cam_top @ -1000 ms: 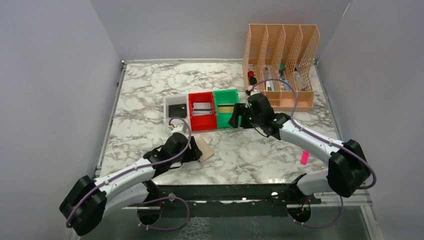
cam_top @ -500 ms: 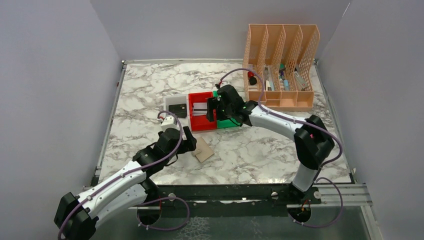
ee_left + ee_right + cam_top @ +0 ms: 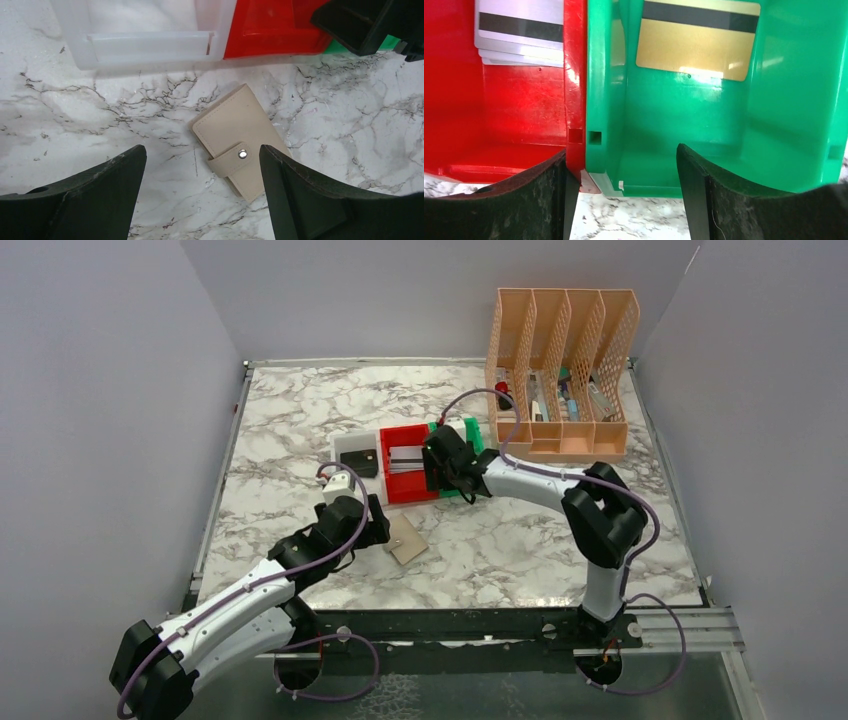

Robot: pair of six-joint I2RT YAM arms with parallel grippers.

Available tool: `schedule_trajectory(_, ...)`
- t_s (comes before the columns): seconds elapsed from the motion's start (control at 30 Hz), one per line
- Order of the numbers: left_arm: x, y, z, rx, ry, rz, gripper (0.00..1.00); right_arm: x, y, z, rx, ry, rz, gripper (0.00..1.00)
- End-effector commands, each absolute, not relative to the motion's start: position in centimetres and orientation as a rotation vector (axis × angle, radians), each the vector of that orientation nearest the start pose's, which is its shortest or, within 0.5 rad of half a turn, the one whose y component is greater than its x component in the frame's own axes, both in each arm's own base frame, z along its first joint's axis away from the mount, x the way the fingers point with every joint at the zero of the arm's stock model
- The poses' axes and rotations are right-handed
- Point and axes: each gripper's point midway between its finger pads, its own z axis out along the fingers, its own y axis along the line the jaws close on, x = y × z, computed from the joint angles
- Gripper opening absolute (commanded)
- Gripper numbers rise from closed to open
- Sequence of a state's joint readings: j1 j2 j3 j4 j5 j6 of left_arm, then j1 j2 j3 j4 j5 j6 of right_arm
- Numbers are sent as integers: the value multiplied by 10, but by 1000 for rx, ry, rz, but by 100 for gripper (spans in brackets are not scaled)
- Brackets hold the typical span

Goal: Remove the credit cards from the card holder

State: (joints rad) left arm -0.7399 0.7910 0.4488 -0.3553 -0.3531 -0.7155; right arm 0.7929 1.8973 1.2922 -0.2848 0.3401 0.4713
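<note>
Two grippers, both spread and empty: left gripper [image 3: 201,150] over the shut card holder [image 3: 235,145] on bare marble [image 3: 100,115] near the white tray [image 3: 150,47]'s rim; right gripper [image 3: 620,150] at the green tray [image 3: 724,150]'s near wall, apparently a credit card [image 3: 696,42] inside.

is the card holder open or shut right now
Shut: the card holder lies folded flat on the table, its snap-button strap wrapped across the front; no inner pockets show.
</note>
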Motion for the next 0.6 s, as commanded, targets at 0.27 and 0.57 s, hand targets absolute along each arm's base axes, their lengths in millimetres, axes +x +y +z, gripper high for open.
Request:
schedule_trajectory(0.27,213,-153,91,-131,2237,-426,87,321,259,59,-123,2404,101,71)
schedule_trajectory(0.57,207,-169,81,-62,2273,-510,87,307,276,106,-215,2363,307,78)
